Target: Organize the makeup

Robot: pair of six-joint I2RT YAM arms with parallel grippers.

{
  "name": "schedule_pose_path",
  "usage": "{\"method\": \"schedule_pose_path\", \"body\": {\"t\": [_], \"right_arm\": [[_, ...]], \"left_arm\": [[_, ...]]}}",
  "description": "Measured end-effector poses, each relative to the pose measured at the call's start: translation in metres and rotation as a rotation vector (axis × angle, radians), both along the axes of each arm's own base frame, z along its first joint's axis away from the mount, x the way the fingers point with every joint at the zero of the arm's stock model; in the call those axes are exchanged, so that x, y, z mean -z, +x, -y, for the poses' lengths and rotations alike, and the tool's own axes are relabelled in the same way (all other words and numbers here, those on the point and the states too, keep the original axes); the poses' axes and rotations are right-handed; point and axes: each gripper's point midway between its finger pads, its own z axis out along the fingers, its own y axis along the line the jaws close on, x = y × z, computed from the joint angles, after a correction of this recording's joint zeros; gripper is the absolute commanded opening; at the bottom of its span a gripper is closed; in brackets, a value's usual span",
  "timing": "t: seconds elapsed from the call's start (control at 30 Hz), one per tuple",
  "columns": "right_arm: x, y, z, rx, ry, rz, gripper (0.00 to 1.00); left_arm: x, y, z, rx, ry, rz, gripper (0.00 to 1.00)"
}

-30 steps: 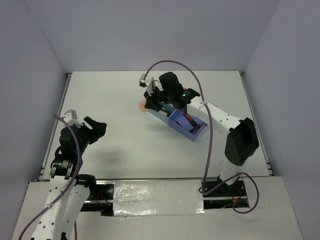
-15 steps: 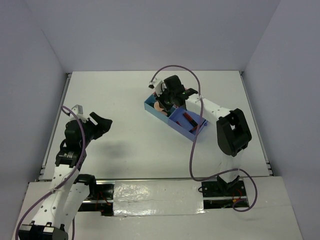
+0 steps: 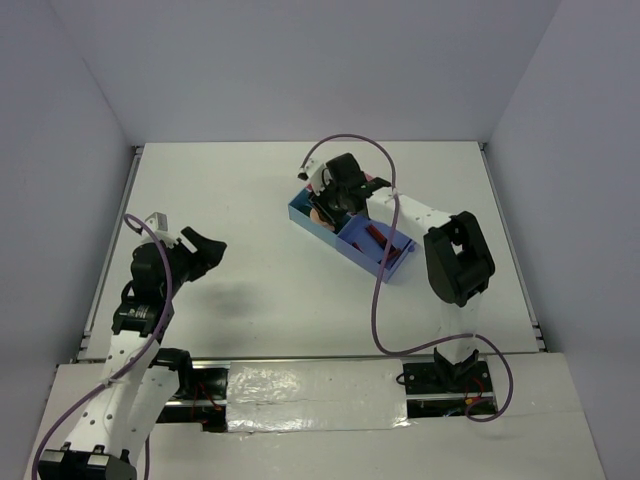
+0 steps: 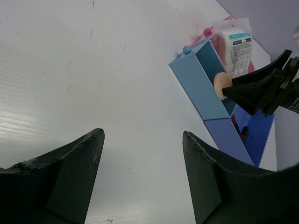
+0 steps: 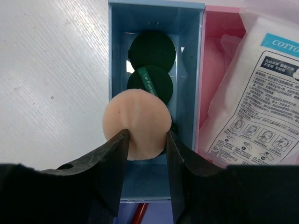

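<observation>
My right gripper [image 5: 147, 135] is opening around a peach disc [image 5: 137, 116] over the light-blue compartment [image 5: 119, 56] of the blue tray [image 3: 398, 268]. Two dark green discs [image 5: 152, 49] lie in that compartment beyond the peach one. A white blue-printed packet [image 5: 261, 112] fills the pink compartment [image 5: 224, 28] beside it. A red stick [image 5: 139, 213] shows in the darker blue section nearest me. In the top view the right gripper [image 3: 330, 205] is over the tray's left end. My left gripper [image 4: 142, 135] is open and empty above bare table, well left of the tray [image 4: 198, 79].
The tray lies slantwise right of the table's middle. Red-and-black sticks [image 3: 380, 240] lie in its lower right section. White walls close the table [image 3: 250, 190] at the back and both sides. The left gripper [image 3: 205, 250] hovers near the left front.
My right gripper has moved right from the tray's left edge to over its light-blue compartment, with the peach disc in it. The left arm has shifted slightly right.
</observation>
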Motion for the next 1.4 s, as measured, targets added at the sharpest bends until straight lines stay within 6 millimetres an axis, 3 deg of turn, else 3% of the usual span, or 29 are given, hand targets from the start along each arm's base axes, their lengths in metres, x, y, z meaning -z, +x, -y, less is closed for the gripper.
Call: {"method": "schedule_pose_path", "body": {"t": [0.37, 0.5, 0.57, 0.67, 0.93, 1.0, 1.23, 1.3, 1.33, 1.4], "right_arm": [[-0.005, 0.003, 0.006, 0.014, 0.009, 0.004, 0.57], [-0.017, 0.004, 0.008, 0.017, 0.024, 0.019, 0.68], [-0.026, 0.002, 0.01, 0.015, 0.038, 0.027, 0.78], [-0.044, 0.0, 0.01, 0.008, 0.067, 0.05, 0.83], [-0.103, -0.023, 0.018, -0.039, 0.193, 0.099, 0.84], [-0.115, -0.032, 0.028, -0.034, 0.23, 0.101, 0.83], [-0.139, -0.044, 0.095, 0.109, 0.286, 0.151, 0.85], [-0.144, -0.045, 0.117, 0.159, 0.293, 0.168, 0.91], [-0.147, -0.045, 0.128, 0.19, 0.297, 0.182, 0.99], [-0.153, -0.046, 0.15, 0.255, 0.295, 0.213, 1.0]], "left_arm": [[0.0, -0.001, 0.003, 0.017, -0.007, 0.0, 0.82], [0.0, -0.001, 0.004, 0.022, -0.007, 0.0, 0.82], [0.0, -0.001, 0.004, 0.023, -0.006, -0.001, 0.82], [0.002, -0.001, 0.005, 0.028, -0.005, -0.008, 0.82], [0.007, 0.002, 0.009, 0.053, -0.013, -0.029, 0.85], [0.005, 0.003, 0.011, 0.065, -0.015, -0.02, 0.99], [0.003, 0.01, 0.022, 0.126, -0.038, -0.003, 0.99], [0.003, 0.012, 0.025, 0.142, -0.043, -0.003, 0.99], [0.004, 0.014, 0.026, 0.151, -0.043, -0.001, 0.99], [0.004, 0.015, 0.028, 0.166, -0.037, 0.004, 0.99]]}}
